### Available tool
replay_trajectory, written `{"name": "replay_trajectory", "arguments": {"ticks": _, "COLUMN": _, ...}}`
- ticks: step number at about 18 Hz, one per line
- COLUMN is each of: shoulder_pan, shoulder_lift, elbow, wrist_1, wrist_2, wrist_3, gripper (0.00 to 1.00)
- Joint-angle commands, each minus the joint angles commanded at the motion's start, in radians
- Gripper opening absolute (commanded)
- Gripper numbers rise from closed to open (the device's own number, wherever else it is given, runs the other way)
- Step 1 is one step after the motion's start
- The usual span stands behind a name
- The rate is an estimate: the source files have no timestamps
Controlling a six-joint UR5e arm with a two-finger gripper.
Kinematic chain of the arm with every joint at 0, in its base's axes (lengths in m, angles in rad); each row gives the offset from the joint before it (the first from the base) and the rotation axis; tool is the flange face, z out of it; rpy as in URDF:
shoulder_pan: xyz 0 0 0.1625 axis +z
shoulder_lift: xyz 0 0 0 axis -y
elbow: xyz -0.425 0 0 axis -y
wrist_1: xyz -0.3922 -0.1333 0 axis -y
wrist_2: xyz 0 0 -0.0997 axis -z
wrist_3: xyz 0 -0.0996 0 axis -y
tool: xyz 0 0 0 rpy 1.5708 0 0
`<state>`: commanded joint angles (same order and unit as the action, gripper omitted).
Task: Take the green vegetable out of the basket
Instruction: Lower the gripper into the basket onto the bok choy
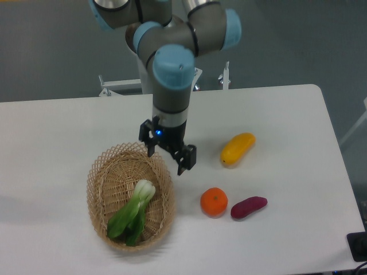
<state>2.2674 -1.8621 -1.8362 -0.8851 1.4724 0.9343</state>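
green bok choy (131, 213) lying loose in wicker basket (101, 182), below and left of gripper (167, 157), well apart. gripper spread wide, empty, hovering over basket's far right rim. likely trouble: floppy dark leaves slipping or tearing if pinched; firmer pale stem base the safer hold. could also snag a fingertip on lacy looped rim, or drag the light shallow basket along. smooth yellow fruit (237, 148), orange (214, 201), purple sweet potato (248, 207) off to right, clear of path.

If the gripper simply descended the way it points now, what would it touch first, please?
Probably the basket's upper right rim; the open gripper hangs over it, short of the green vegetable. One view leaves depth unsure.
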Motion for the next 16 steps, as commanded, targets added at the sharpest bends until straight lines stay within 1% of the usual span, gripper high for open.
{"name": "replay_trajectory", "arguments": {"ticks": 1, "shoulder_pan": -0.011, "shoulder_lift": -0.006, "elbow": 0.002, "wrist_1": 0.005, "wrist_2": 0.014, "wrist_3": -0.029, "gripper": 1.00}}
{"name": "replay_trajectory", "arguments": {"ticks": 4, "shoulder_pan": -0.031, "shoulder_lift": -0.029, "elbow": 0.006, "wrist_1": 0.026, "wrist_2": 0.009, "wrist_3": -0.164, "gripper": 1.00}}
{"name": "replay_trajectory", "arguments": {"ticks": 8, "shoulder_pan": -0.058, "shoulder_lift": -0.071, "elbow": 0.011, "wrist_1": 0.109, "wrist_2": 0.009, "wrist_3": -0.297, "gripper": 1.00}}
{"name": "replay_trajectory", "arguments": {"ticks": 13, "shoulder_pan": -0.084, "shoulder_lift": -0.126, "elbow": 0.037, "wrist_1": 0.152, "wrist_2": 0.016, "wrist_3": -0.316, "gripper": 1.00}}
{"name": "replay_trajectory", "arguments": {"ticks": 15, "shoulder_pan": -0.089, "shoulder_lift": -0.141, "elbow": 0.050, "wrist_1": 0.155, "wrist_2": 0.014, "wrist_3": -0.319, "gripper": 1.00}}
{"name": "replay_trajectory", "arguments": {"ticks": 16, "shoulder_pan": -0.092, "shoulder_lift": -0.158, "elbow": 0.061, "wrist_1": 0.153, "wrist_2": 0.016, "wrist_3": -0.319, "gripper": 1.00}}
